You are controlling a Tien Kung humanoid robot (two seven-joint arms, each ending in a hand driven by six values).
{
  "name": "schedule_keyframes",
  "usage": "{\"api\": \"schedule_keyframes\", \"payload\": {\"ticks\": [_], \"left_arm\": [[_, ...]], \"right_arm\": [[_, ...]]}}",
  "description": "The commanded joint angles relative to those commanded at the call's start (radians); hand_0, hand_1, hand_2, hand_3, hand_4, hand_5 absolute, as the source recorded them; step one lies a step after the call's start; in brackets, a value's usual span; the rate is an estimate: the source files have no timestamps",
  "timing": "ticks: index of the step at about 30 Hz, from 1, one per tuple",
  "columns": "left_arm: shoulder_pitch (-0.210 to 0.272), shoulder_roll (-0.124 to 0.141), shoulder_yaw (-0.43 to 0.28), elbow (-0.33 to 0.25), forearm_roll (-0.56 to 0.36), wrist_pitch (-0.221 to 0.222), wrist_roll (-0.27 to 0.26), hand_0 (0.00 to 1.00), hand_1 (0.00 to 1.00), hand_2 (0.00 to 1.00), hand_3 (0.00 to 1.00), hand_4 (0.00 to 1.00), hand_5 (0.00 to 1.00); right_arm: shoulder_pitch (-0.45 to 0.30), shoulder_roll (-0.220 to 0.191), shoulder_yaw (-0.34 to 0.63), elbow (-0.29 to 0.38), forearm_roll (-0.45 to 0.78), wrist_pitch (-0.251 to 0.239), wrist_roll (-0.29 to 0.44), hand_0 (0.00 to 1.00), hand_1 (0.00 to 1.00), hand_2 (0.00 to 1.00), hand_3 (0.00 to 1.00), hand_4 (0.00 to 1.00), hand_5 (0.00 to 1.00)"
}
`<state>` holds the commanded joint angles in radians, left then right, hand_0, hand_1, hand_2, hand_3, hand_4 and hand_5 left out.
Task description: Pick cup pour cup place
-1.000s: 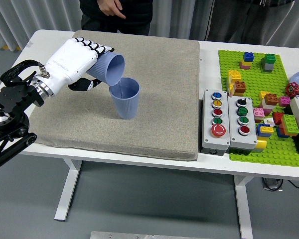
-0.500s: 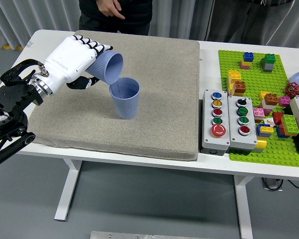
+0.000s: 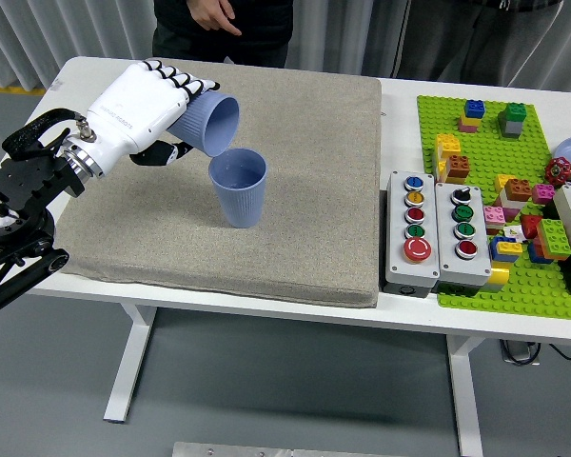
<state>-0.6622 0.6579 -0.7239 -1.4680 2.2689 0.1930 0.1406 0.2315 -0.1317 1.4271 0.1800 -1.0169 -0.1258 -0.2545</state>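
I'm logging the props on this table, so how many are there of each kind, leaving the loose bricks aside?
Blue cups: 2, a tilted cup held in the left hand and an upright cup on the grey mat
Button boxes: 3, and
Grey mats: 1
Green baseplates: 1
Total: at least 7

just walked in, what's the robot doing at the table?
The left hand grips a blue cup, tipped on its side with its mouth over a second blue cup standing upright on the grey mat, in a pouring pose. The right arm is out of view. A person's hand hovers at the far edge, touching nothing.
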Motion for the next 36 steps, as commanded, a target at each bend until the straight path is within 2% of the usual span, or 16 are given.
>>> {"api": "schedule_keyframes", "payload": {"ticks": [36], "left_arm": [[-0.004,-0.004,-0.002,0.001,-0.004,0.015,0.007,0.557,0.543,0.594,0.571,0.669,0.044]], "right_arm": [[-0.002,0.000,0.001,0.000,-0.001,-0.001,-0.001,0.716,0.673,0.657,0.611,0.002,0.206]]}}
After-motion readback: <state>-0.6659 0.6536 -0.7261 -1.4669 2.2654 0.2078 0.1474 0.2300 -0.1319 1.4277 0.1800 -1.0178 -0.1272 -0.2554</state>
